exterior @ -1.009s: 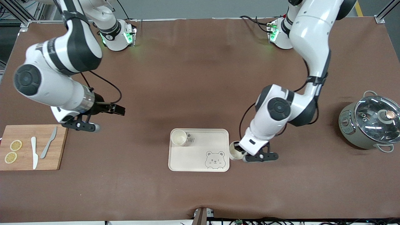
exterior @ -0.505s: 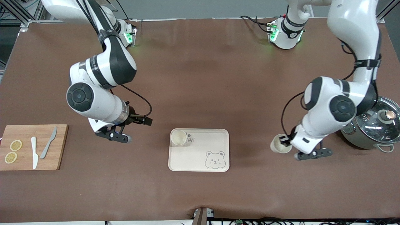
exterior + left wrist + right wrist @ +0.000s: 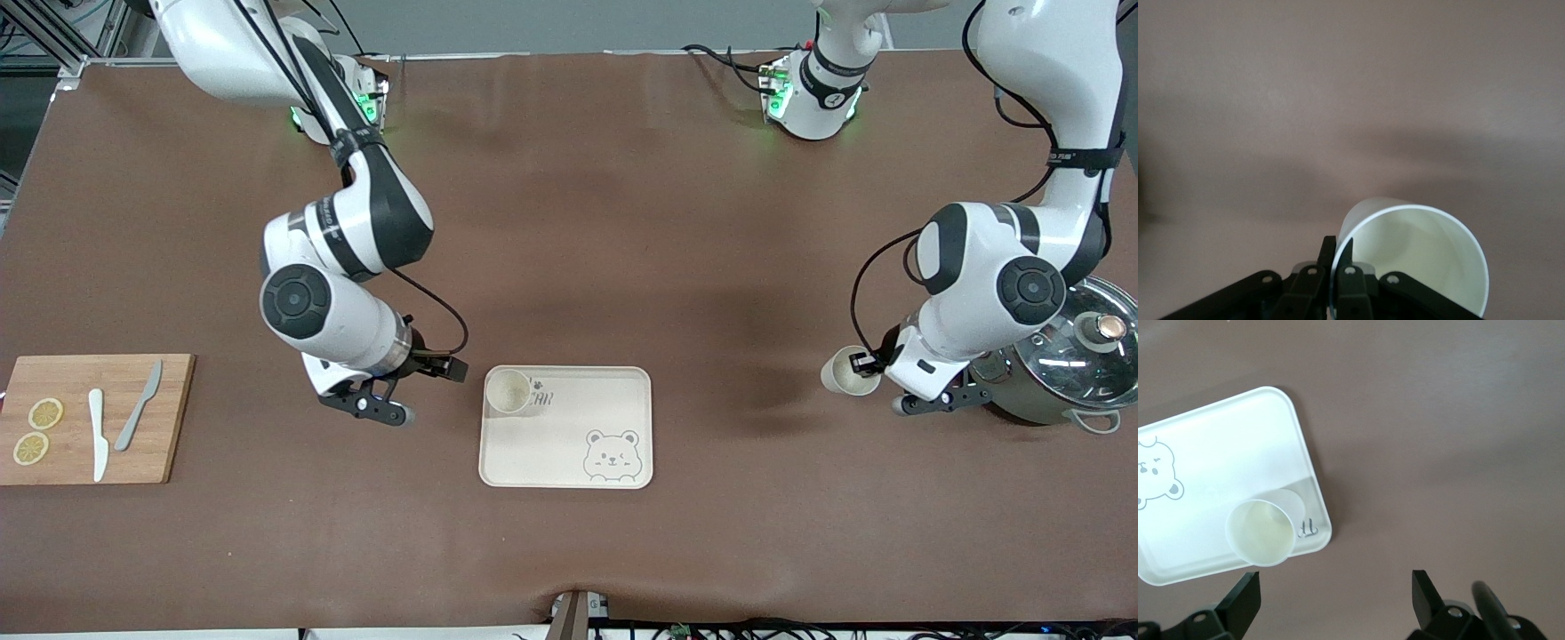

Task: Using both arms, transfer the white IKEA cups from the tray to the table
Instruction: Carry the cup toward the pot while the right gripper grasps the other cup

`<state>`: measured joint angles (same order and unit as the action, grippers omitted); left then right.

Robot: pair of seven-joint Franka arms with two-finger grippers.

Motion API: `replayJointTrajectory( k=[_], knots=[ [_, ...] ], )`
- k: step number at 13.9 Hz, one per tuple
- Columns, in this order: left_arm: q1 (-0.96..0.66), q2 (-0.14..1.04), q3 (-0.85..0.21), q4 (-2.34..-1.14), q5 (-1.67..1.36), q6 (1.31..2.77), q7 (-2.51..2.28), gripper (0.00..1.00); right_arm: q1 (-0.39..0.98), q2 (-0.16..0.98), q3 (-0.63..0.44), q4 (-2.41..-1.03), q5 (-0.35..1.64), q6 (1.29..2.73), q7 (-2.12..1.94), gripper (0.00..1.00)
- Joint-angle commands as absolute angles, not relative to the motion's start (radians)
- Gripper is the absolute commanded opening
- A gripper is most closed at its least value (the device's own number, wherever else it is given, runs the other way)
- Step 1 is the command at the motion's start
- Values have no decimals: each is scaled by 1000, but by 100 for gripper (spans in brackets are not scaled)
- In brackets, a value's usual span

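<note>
**Right arm nearest the tray cup**

My right gripper point(image 3: 425, 391), jaws wide, hangs just beside the tray point(image 3: 566, 476); the remaining cup point(image 3: 508, 391) sits in its corner toward me. My left gripper point(image 3: 867, 372) pinches the other cup point(image 3: 843, 373) over the table point(image 3: 569, 222).

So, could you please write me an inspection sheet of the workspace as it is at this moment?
Surface: brown table, flat, no spills seen.
Job's things: one white cup stands in the tray, in its corner toward the right arm's end; the other cup is held in the air over the table beside the pot.
Clutter: wooden cutting board with two lemon slices and two knives; lidded pot.
End effectors: left end effector shut on the cup's rim; right end effector open, over the table beside the tray.
Cables: black cables run along both arms.
Surroundings: grey floor and metal frame beyond the table, cables and equipment along the near edge.
</note>
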<state>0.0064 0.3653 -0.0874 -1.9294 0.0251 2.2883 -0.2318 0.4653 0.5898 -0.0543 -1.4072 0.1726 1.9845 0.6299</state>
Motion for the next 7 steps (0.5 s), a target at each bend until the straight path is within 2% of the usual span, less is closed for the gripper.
replayJointTrajectory(
  k=[1,3,7],
  knots=[
    [15,353,-100,-2020,44,2371,-221,0,491,652,-63,-1373,183,2043,644,100],
    [15,364,-100,-2080,44,2466,-221,0,508,675,-64,-1371,178,2071,644,100],
    [18,416,-100,-2077,44,2526,-215,0,532,713,-64,-1373,175,2112,646,100]
  ],
)
